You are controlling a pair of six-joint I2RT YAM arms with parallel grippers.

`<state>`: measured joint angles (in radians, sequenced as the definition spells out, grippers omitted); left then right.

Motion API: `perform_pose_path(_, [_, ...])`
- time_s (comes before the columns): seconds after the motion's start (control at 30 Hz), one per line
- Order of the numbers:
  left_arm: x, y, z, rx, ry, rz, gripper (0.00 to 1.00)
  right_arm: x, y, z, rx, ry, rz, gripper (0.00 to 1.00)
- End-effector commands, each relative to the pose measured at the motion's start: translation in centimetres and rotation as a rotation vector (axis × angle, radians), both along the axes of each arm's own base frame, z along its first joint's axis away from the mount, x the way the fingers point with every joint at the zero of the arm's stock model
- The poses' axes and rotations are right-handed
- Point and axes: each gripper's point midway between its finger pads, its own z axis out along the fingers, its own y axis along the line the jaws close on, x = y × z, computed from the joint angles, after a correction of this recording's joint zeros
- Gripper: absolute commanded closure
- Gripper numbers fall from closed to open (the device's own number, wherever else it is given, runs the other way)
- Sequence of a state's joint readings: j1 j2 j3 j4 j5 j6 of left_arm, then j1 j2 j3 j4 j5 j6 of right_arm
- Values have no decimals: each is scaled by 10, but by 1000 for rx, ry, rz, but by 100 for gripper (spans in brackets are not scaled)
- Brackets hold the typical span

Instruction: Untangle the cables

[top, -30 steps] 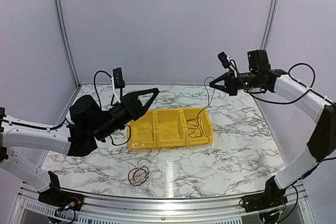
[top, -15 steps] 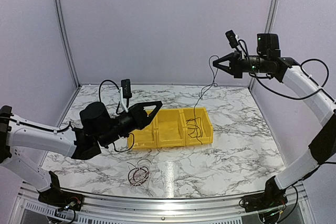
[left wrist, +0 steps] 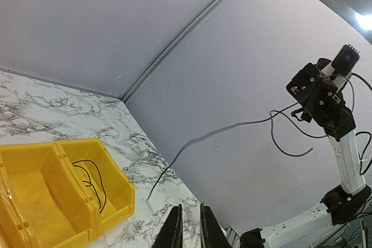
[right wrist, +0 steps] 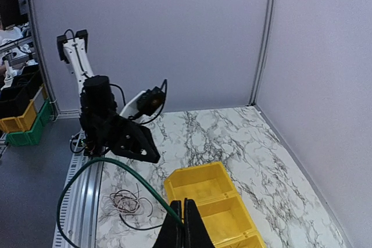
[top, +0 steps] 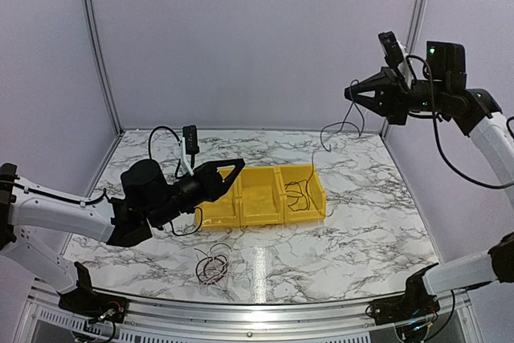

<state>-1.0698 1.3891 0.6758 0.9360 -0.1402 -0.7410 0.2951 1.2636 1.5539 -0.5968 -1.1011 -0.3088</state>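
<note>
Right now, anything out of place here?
Yes. A small tangle of red and black cables lies on the marble table in front of the yellow bin, outside it. The raised right pincer, shut, dangles a green cable in mid-air.

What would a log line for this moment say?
right gripper: shut on a cable, high up | left gripper: open, empty, by yellow bin | loose cables: on table

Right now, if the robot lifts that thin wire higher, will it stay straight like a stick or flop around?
Probably floppy: the wire sags in a curve below the right gripper rather than sticking out straight. It likely weighs almost nothing, being hair-thin beside the yellow bin. It might snag, since other wires lie looped in the bin's right compartment.
</note>
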Motion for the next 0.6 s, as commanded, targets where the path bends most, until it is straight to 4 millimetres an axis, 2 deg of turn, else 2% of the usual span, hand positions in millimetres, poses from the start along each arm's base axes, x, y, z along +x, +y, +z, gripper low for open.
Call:
perform_pose_path(0.0, [-3,6,2,-2,1,8,87,-38,1,-32,-50,38,105,100])
perform_pose_path(0.13, [-2,5,-1,7,8,11,87,-47,6,-74,-109,105,122,100])
perform_pose_path(0.2, [-1,5,-3,10,12,13,86,-56,9,-85,-122,124,144,100])
perform_pose_path(0.27, [0,4,-4,11,17,15,86,-57,9,-86,-121,111,137,100])
perform_pose_path(0.57, [2,0,-12,21,36,15,85,-47,12,-62,-102,59,121,100])
